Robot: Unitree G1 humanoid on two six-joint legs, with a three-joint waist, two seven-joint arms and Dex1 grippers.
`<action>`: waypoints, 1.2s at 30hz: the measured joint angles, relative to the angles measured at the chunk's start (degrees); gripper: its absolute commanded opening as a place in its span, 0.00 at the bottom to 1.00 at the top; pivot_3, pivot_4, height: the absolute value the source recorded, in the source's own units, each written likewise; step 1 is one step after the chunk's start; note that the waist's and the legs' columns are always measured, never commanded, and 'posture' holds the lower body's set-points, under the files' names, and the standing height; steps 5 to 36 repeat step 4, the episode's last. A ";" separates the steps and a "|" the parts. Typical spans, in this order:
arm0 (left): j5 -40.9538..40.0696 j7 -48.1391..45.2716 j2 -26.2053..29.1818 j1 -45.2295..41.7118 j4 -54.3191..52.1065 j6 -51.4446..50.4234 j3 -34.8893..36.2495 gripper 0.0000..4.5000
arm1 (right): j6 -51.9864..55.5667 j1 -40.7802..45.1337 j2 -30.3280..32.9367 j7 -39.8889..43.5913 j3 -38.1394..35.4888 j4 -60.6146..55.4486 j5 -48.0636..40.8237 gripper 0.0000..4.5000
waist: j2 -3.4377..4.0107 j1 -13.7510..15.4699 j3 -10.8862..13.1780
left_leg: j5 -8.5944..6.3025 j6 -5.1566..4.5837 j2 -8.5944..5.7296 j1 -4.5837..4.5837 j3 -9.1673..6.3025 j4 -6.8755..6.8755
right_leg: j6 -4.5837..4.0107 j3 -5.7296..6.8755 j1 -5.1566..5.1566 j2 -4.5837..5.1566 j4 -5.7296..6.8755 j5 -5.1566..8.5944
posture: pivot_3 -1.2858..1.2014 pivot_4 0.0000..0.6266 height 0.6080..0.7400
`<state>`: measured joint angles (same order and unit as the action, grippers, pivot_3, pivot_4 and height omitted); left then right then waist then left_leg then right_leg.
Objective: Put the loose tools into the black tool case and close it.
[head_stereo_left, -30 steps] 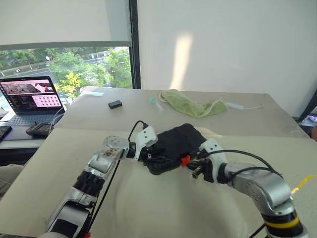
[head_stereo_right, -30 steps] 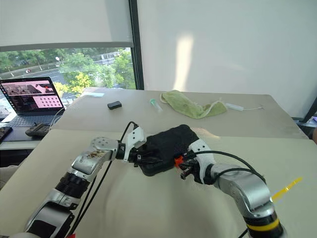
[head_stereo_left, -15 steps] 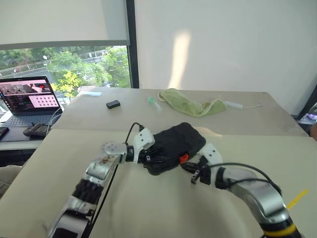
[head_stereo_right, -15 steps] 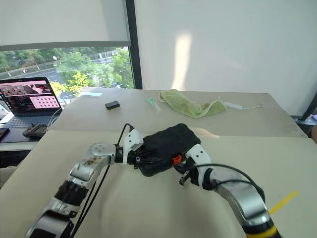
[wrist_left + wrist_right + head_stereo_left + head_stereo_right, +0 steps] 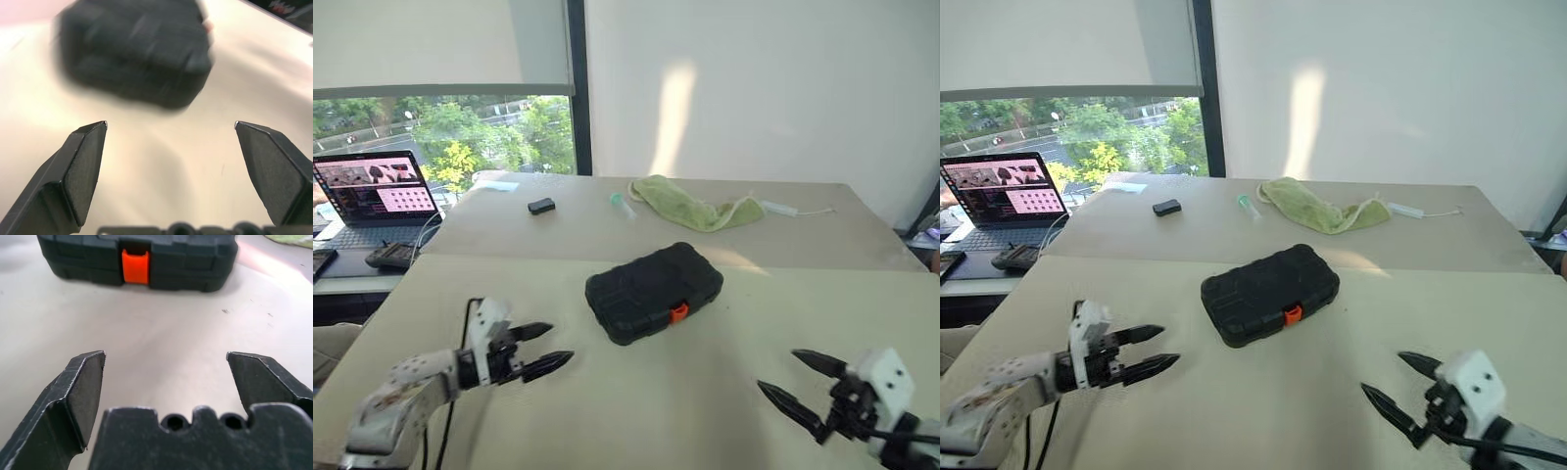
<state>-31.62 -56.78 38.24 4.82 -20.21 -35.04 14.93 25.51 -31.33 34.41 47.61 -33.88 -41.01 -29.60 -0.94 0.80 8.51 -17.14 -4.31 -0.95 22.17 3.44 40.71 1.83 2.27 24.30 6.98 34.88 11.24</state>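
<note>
One black tool case [image 5: 653,291] lies shut on the cream tabletop [image 5: 636,392], its single orange latch [image 5: 678,312] facing me; no loose tools lie beside it. My two tools flank it, both apart from it: my left tool [image 5: 540,350] sits at about eight o'clock from the case, its two black fingers [image 5: 80,169] spread wide and gripping nothing; my right tool [image 5: 803,385] sits at about four o'clock, its two fingers [image 5: 73,394] likewise spread and empty. In the right wrist view the latch [image 5: 135,266] shows at the middle of the case's front wall. On the far tabletop [image 5: 803,240], at twelve o'clock from the case, lie one green cloth [image 5: 690,208], one small black box [image 5: 541,206] and one white cable [image 5: 793,210]. One open laptop [image 5: 372,196] stands at ten o'clock.
</note>
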 measured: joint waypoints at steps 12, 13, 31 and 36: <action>-1.01 -0.07 0.47 3.41 -1.88 0.02 1.90 1.00 | -0.71 -1.70 0.92 2.33 -2.44 -0.03 -1.56 0.99 | 0.09 0.37 0.07 | -0.03 0.01 -0.01 -0.10 0.00 0.00 | -0.12 0.03 0.04 0.04 0.04 0.25 | 0.52 0.24 1.00; -1.01 -0.07 0.47 3.41 -1.88 0.02 1.90 1.00 | -0.71 -1.70 0.92 2.33 -2.44 -0.03 -1.56 0.99 | 0.09 0.37 0.07 | -0.03 0.01 -0.01 -0.10 0.00 0.00 | -0.12 0.03 0.04 0.04 0.04 0.25 | 0.52 0.24 1.00; -1.01 -0.07 0.47 3.41 -1.88 0.02 1.90 1.00 | -0.71 -1.70 0.92 2.33 -2.44 -0.03 -1.56 0.99 | 0.09 0.37 0.07 | -0.03 0.01 -0.01 -0.10 0.00 0.00 | -0.12 0.03 0.04 0.04 0.04 0.25 | 0.52 0.24 1.00; -1.01 -0.07 0.47 3.41 -1.88 0.02 1.90 1.00 | -0.71 -1.70 0.92 2.33 -2.44 -0.03 -1.56 0.99 | 0.09 0.37 0.07 | -0.03 0.01 -0.01 -0.10 0.00 0.00 | -0.12 0.03 0.04 0.04 0.04 0.25 | 0.52 0.24 1.00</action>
